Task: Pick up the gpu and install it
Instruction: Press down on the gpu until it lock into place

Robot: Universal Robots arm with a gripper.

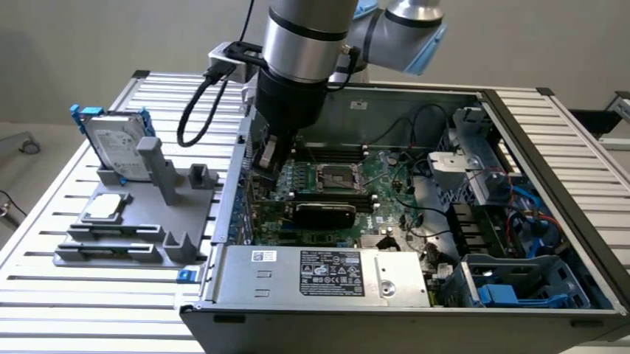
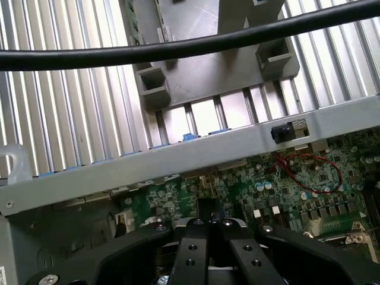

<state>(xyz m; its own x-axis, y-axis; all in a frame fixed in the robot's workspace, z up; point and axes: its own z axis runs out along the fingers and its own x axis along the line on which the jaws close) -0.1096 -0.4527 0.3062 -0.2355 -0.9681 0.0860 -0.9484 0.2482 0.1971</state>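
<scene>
Slatted table [image 1: 59, 243], open computer case [image 1: 551, 147], gpu [image 1: 323, 214] seemingly seated, end effector [image 2: 209, 228] above motherboard [image 2: 297, 178]

The open computer case [image 1: 512, 118] leaves its whole upper side free for entry, but the arm [image 1: 300, 51] already fills the corner toward the exterior view's left, its end effector [image 2: 209, 228] low over the motherboard [image 1: 340, 184] with fingers drawn together. Just beside it, the gpu [image 1: 323, 214] stands seated across the board, narrowing the room there. Toward the exterior view's right, the drive cage [image 1: 473, 169] and loose cables [image 1: 433, 214] crowd the case. The power supply [image 1: 325, 274] blocks the near end. A black cable [image 2: 190, 43] hangs across the wrist view. Outside the case wall [image 2: 178, 157], the grey fixture [image 1: 138, 221] and upright hard drive [image 1: 116, 147] occupy the bench [image 1: 59, 280]; the gap between fixture and case looks narrow, though depth is hard to judge.
</scene>
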